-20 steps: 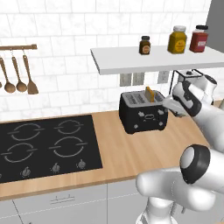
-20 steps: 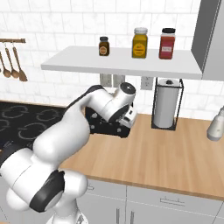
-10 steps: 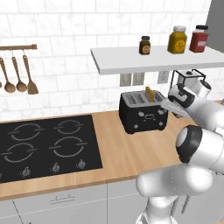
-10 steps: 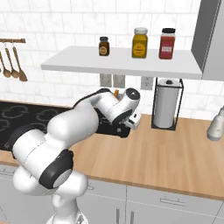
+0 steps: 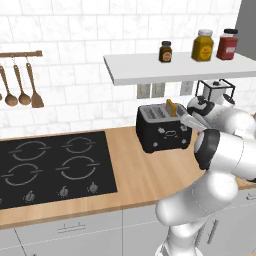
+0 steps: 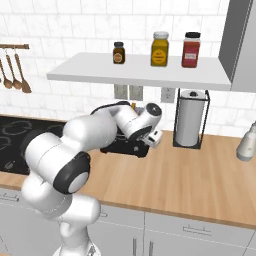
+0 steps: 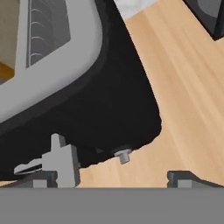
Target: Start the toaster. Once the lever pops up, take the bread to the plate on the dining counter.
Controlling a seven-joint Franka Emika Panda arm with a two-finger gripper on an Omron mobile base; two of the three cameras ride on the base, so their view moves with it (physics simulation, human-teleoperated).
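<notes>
The black toaster (image 5: pixel 162 131) stands on the wood worktop under the shelf. The tan bread (image 5: pixel 171 107) sticks up from its third slot from the left. My gripper (image 5: pixel 186 121) hangs open at the toaster's right end, close above it and holding nothing. In the hand view the grey slotted top (image 7: pixel 52 65) and black side of the toaster fill the left, with the grey lever (image 7: pixel 62 161) and a small knob (image 7: pixel 124 155) just ahead of my fingertips (image 7: pixel 186 178). A strip of bread (image 7: pixel 6 39) shows at the left edge. My arm hides most of the toaster (image 6: pixel 116 146) in the right base view. The plate and the dining counter are out of view.
A black hob (image 5: pixel 50 167) lies to the left. A white shelf (image 5: pixel 175 67) with three jars hangs low over the toaster. A paper towel holder (image 6: pixel 189 119) stands just right of it. Bare worktop (image 6: pixel 200 175) stretches to the right and front.
My hand has shifted only slightly at the toaster's right end. The elbow has swung forward. The jaws have stayed open.
</notes>
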